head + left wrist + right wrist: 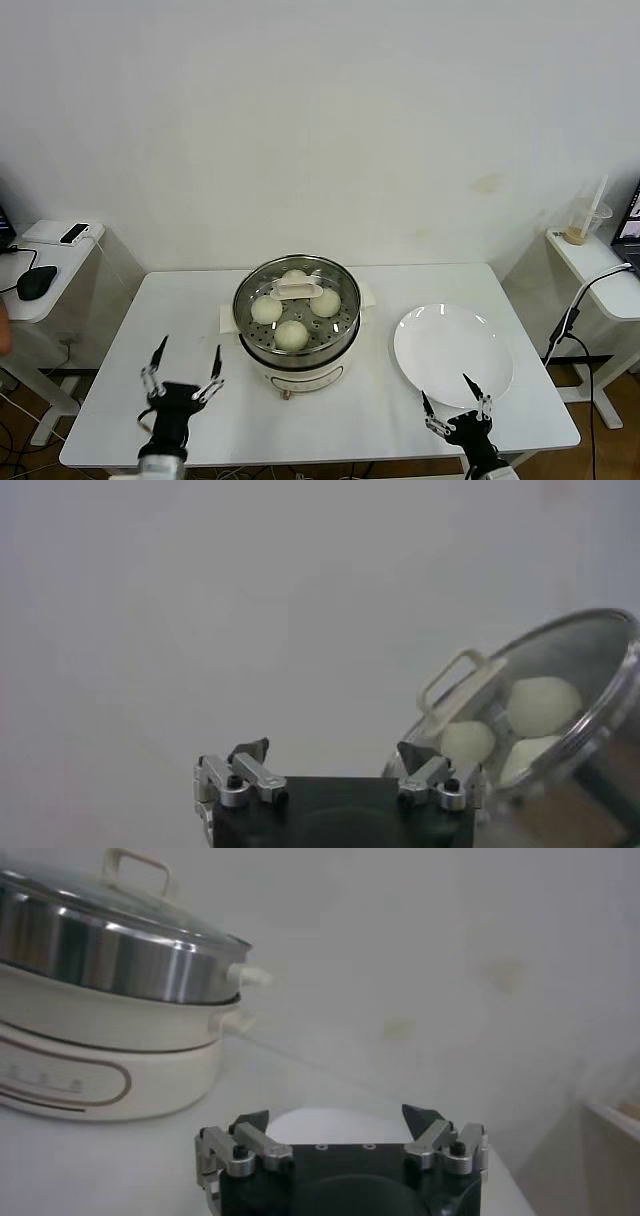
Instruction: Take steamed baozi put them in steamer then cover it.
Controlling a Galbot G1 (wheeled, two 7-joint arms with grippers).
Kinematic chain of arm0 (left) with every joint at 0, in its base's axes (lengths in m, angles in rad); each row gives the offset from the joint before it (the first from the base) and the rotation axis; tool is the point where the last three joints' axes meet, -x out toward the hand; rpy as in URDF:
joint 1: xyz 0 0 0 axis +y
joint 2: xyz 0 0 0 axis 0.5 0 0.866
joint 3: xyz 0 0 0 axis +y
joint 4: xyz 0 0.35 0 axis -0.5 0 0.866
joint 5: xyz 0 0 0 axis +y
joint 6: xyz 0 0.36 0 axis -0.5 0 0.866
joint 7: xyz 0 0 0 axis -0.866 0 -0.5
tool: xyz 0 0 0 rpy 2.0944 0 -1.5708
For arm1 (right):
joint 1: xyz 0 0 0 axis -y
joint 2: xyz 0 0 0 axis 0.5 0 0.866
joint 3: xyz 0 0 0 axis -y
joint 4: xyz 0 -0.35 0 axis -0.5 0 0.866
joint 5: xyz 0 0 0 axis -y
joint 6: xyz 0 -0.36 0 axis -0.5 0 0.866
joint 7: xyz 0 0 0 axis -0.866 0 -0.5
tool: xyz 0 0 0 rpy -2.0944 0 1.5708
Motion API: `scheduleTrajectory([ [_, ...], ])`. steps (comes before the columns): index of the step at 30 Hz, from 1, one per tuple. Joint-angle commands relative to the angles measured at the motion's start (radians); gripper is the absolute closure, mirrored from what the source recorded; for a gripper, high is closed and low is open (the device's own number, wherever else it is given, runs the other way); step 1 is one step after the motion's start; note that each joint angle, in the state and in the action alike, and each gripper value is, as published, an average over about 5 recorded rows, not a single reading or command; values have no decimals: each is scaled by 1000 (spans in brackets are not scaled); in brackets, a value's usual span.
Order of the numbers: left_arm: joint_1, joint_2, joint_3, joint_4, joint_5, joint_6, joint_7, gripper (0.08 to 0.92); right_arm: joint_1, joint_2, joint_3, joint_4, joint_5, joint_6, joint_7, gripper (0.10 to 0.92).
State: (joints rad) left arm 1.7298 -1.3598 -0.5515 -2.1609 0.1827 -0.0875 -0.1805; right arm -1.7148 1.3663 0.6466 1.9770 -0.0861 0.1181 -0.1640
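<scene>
Currently I log: four steamed baozi (291,333) inside steamer (297,345), cover (296,292) seated, trapping steam. Left gripper (183,370) seven o'clock, right gripper (455,403) five o'clock, both wide open, empty.

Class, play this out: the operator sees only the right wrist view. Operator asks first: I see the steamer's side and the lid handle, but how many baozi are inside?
Observer: Four baozi sit on the perforated tray, seen through the cover in the head view.
Operator: Where is the left tool?
Observer: The left tool hangs open over the table, on the robot's left of the steamer, touching nothing.
Operator: What is beneath my right tool?
Observer: The right tool, open, is at the near edge of a bare white plate.
</scene>
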Motion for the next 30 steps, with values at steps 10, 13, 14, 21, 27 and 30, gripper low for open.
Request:
scheduleTrajectory([
  [10, 251, 0, -78, 46, -446, -116, 2, 177, -92, -90, -73, 23, 208, 55, 8, 203],
  [13, 257, -2, -72, 52, -436, -115, 7, 177, -99, -94, -82, 34, 210, 44, 20, 203],
  [14, 259, -3, -72, 53, -431, -114, 10, 177, -100, -93, -86, 36, 208, 40, 24, 203],
  [21, 262, 0, -72, 37, -441, -63, 22, 177, -110, -95, -111, 46, 164, -36, 64, 203],
  [27, 247, -3, -74, 52, -448, -37, 13, 177, -120, -100, -128, 80, 192, -65, 63, 203],
  [30, 248, -3, -73, 51, -455, -30, 12, 177, -125, -105, -132, 90, 195, -70, 63, 203],
])
